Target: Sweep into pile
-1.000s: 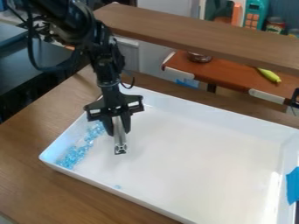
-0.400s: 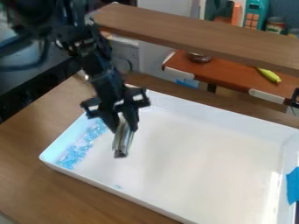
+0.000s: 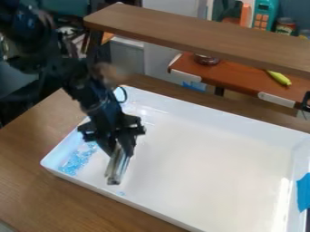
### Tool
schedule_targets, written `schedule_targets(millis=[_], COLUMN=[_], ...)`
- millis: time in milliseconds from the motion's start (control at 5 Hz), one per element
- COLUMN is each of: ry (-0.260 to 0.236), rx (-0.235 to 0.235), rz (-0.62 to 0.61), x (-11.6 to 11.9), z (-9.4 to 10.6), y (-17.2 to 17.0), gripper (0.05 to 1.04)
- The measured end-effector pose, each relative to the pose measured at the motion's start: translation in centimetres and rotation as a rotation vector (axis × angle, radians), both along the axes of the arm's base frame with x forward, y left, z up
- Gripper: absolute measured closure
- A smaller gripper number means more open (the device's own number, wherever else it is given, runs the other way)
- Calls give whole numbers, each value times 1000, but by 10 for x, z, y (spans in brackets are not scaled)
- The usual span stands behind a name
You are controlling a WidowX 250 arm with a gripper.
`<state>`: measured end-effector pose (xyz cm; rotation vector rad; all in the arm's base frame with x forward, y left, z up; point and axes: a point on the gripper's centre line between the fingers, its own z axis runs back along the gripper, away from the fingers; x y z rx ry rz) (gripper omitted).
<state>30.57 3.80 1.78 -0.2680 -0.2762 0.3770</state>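
Gripper, black, 2-fingered, clamped on long silver metal bar; small glassy lt-blue bits mostly grouped, 1 stray speck left.

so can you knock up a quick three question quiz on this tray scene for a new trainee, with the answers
1. Multiple choice: what is held in the gripper?
A) a yellow sponge
B) a silver bar
C) a wooden spoon

2. True or false: most of the blue bits lie at the end of the tray away from the blue tape.

3. Fill in the blank: the tray is white, and the tabletop beneath it is ____.

Key: 1 B; 2 true; 3 brown
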Motion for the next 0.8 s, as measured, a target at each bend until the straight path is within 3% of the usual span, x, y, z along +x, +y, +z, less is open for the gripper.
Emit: schedule_targets(millis=[400, 600, 800], ry=[-31, -17, -24], rx=[-35, -51, -37], rz=[-5, -6, -3], x=[3, 2, 3], z=[-8, -8, -8], y=[-40, -51, -52], gripper=[710, 710, 710])
